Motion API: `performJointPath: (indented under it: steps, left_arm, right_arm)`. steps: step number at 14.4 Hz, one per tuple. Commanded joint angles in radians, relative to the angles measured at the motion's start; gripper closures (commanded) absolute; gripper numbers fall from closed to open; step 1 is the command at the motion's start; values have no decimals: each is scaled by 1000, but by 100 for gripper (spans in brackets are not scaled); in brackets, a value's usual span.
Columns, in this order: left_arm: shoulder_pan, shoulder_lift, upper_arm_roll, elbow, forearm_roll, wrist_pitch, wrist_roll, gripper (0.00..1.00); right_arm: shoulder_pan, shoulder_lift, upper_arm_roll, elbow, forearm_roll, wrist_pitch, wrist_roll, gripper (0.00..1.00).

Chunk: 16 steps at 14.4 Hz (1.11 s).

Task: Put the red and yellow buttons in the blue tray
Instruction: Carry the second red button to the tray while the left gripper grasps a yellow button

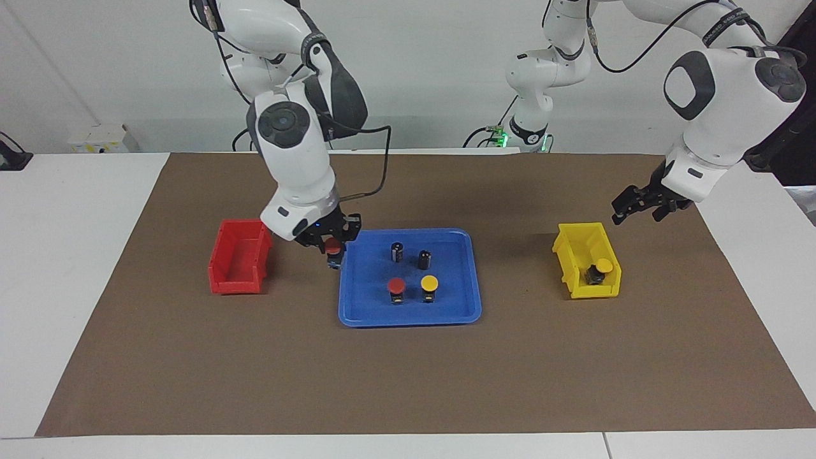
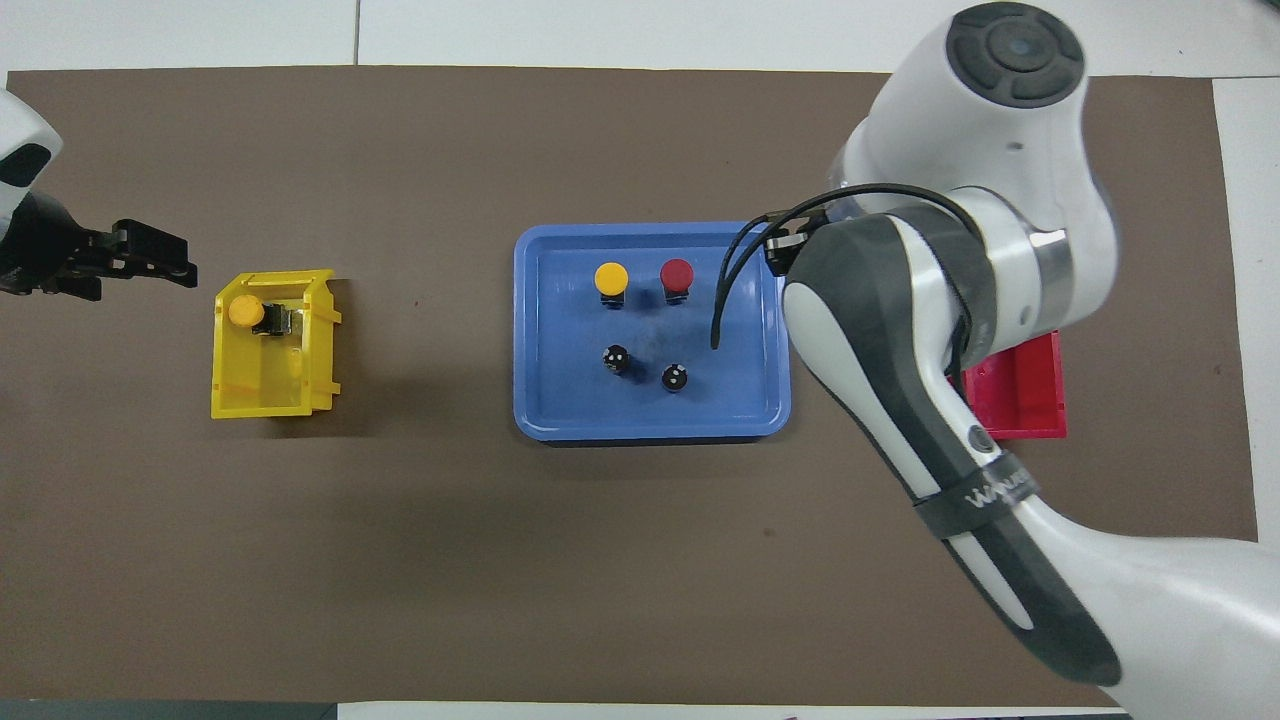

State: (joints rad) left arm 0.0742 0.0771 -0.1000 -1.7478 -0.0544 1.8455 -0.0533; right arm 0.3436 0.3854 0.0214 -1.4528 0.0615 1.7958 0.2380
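The blue tray (image 1: 456,299) lies mid-mat and also shows in the overhead view (image 2: 560,400). One red button (image 1: 396,288) (image 2: 676,275) and one yellow button (image 1: 429,285) (image 2: 611,280) stand upright in it. My right gripper (image 1: 333,250) is shut on a second red button (image 1: 333,246), held over the tray's rim at the end beside the red bin; my arm hides both in the overhead view. A second yellow button (image 1: 599,270) (image 2: 250,313) lies on its side in the yellow bin (image 1: 574,252). My left gripper (image 1: 631,210) (image 2: 165,258) is open and empty over the mat beside that bin.
Two capless dark cylinders (image 1: 396,251) (image 1: 424,259) stand in the tray, nearer to the robots than the two buttons. An empty red bin (image 1: 239,264) (image 2: 1020,400) sits toward the right arm's end. A brown mat (image 1: 408,382) covers the table.
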Motion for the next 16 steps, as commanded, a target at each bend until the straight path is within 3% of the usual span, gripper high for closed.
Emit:
performJointPath:
  steps: [1,3,6,10,16]
  left_arm:
    - [-27,-40,-13,-160,-8,171,-45,1]
    - [-30,-16,-12,-183,-8,224,-37,7]
    - [-21,-8,-12,-210,-8,244,-14,27]
    - [-19,1,-12,-275,-8,348,-130,29]
    - [-16,0,-10,-288,-8,339,-753,28]
  right_arm:
    - [-14,114,22,94,-12,34,1,89]
    - [-12,138,26,86,-26,98,-9,89]
    - [-14,139,32,49,-28,157,-64,89]
    - [-12,138,32,-15,-28,208,-91,89]
    - [-12,121,37,-93,-25,260,-143,89]
